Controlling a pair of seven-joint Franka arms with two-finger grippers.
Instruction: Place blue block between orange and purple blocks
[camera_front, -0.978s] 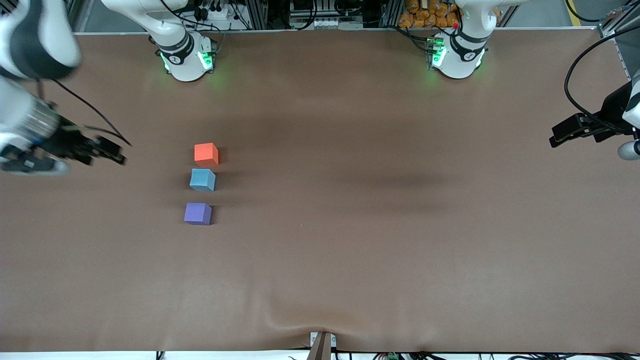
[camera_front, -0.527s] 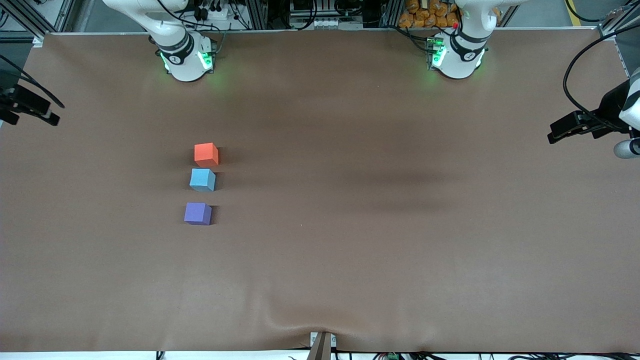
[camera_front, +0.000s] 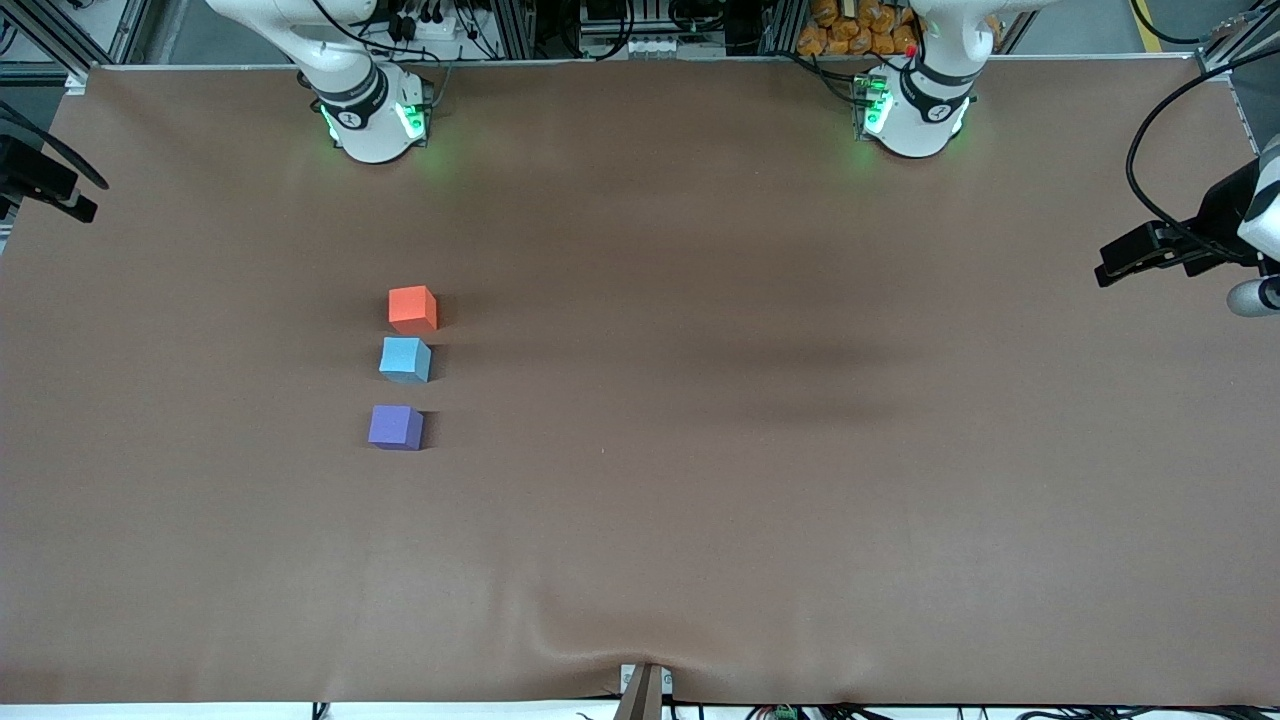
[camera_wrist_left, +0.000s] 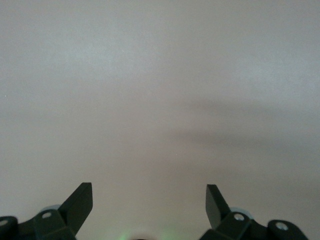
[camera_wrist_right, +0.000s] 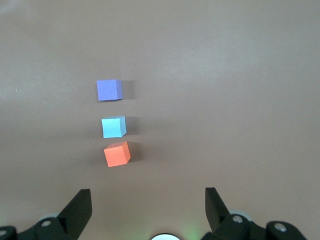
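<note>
Three small cubes stand in a row on the brown table, toward the right arm's end. The orange block (camera_front: 412, 308) is farthest from the front camera and the purple block (camera_front: 395, 427) nearest. The blue block (camera_front: 405, 359) sits between them, slightly turned, close to the orange one with a wider gap to the purple. The right wrist view shows the same row: purple block (camera_wrist_right: 109, 90), blue block (camera_wrist_right: 113, 127), orange block (camera_wrist_right: 117, 154). My right gripper (camera_wrist_right: 147, 192) is open and empty, over the table's edge (camera_front: 70, 200). My left gripper (camera_wrist_left: 148, 187) is open and empty over bare table at the left arm's end (camera_front: 1108, 272).
Both arm bases (camera_front: 370, 110) (camera_front: 912, 105) stand along the table edge farthest from the front camera. A black cable (camera_front: 1150, 150) loops above the left gripper. A small bracket (camera_front: 643, 690) sticks up at the edge nearest the front camera.
My right arm has drawn away from beside the blocks, out to the table's edge at its own end. The blocks and the left gripper have stayed put.
</note>
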